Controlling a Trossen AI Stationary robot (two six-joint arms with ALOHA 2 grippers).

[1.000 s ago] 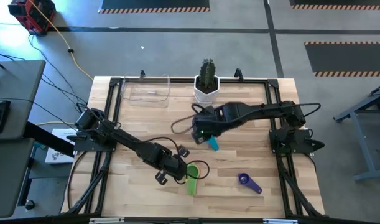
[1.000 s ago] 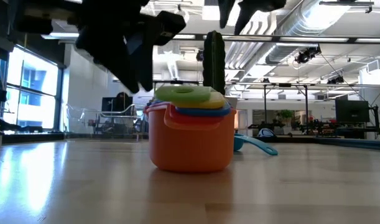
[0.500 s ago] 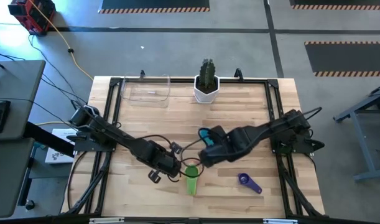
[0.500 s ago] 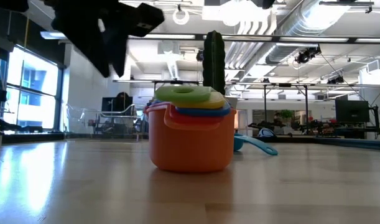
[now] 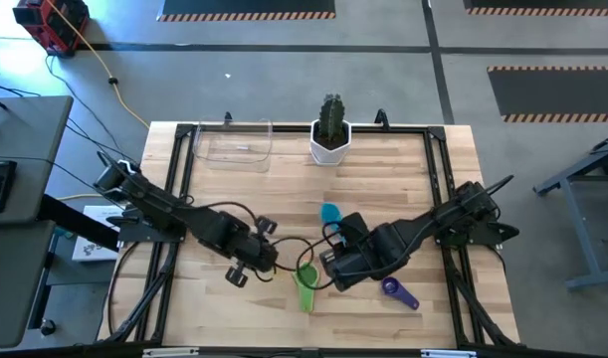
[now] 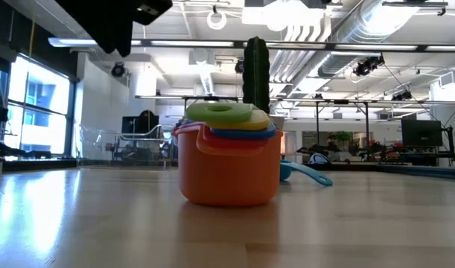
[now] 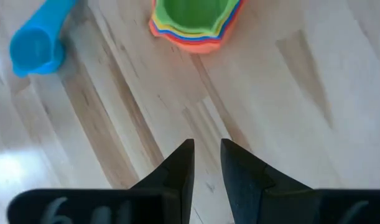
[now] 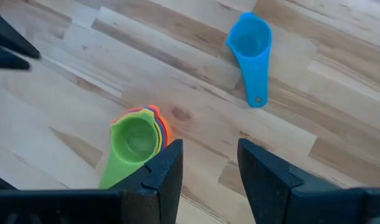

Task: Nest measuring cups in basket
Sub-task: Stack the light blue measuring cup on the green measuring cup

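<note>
A nested stack of measuring cups (image 5: 305,276) stands on its orange base (image 6: 228,173), the green cup (image 8: 135,140) on top with its handle toward the near edge. A blue cup (image 5: 330,213) sits upright farther back (image 8: 249,43). A purple cup (image 5: 395,290) lies right of the stack. The clear basket (image 5: 234,142) sits at the far edge, left of centre. My left gripper (image 7: 206,152) hovers left of the stack, its fingers narrowly open. My right gripper (image 8: 208,152) hovers just right of the stack, open and holding nothing.
A white hexagonal pot with a cactus (image 5: 330,134) stands at the far edge, right of the basket. Black frame rails run along the table's edges (image 5: 438,169). Bare wood lies between the stack and the basket.
My right gripper has swung from above the blue cup toward the near edge and now hangs beside the stack. My left gripper has drawn back from the stack toward the table's left and risen. The cups have stayed where they were.
</note>
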